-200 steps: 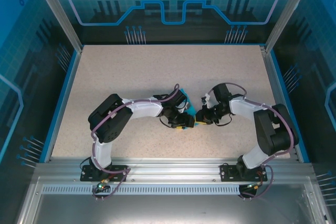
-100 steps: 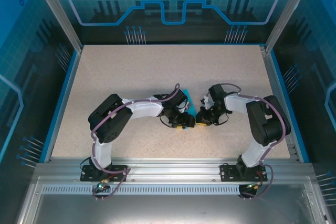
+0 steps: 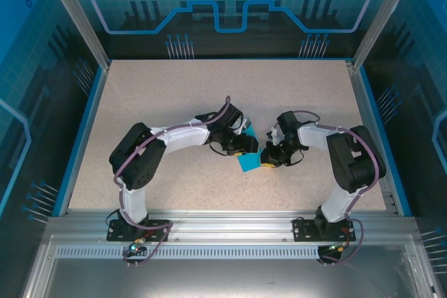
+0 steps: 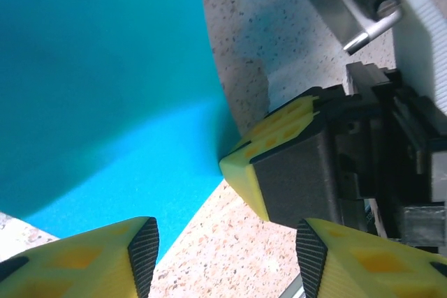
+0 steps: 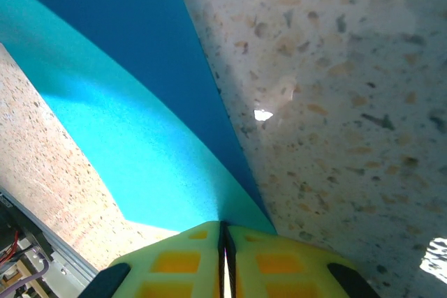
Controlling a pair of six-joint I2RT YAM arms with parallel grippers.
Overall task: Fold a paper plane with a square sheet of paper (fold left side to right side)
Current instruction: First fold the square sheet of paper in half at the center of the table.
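Change noted: the left arm is rising and moving toward the far side of the desk. Its left tool [image 3: 242,146] is standing released, fingers spread with nothing between them. More of the thin teal-blue square sheet of paper [image 3: 247,162] is showing on the speckled beige desk [image 3: 209,95] than a second ago. The right tool [image 3: 268,160] is staying clenched on the sheet's edge, pads pressed flat on the paper in the right wrist view [image 5: 223,228].

Location: the sheet is lying at mid-desk, between the two tools. It is pinched at one corner and appears partly lifted, with one face in shadow.

Reading: the left arm looks to be handing control to the right, which is holding the paper for the fold across. I cannot tell whether a crease is set.

Surroundings: the darker blue border strip [image 3: 79,141] and the aluminium rail [image 3: 223,222] are lying well apart from the work. The only obstruction is crowding, since the released left tool is hovering just beside the sheet and the right tool.
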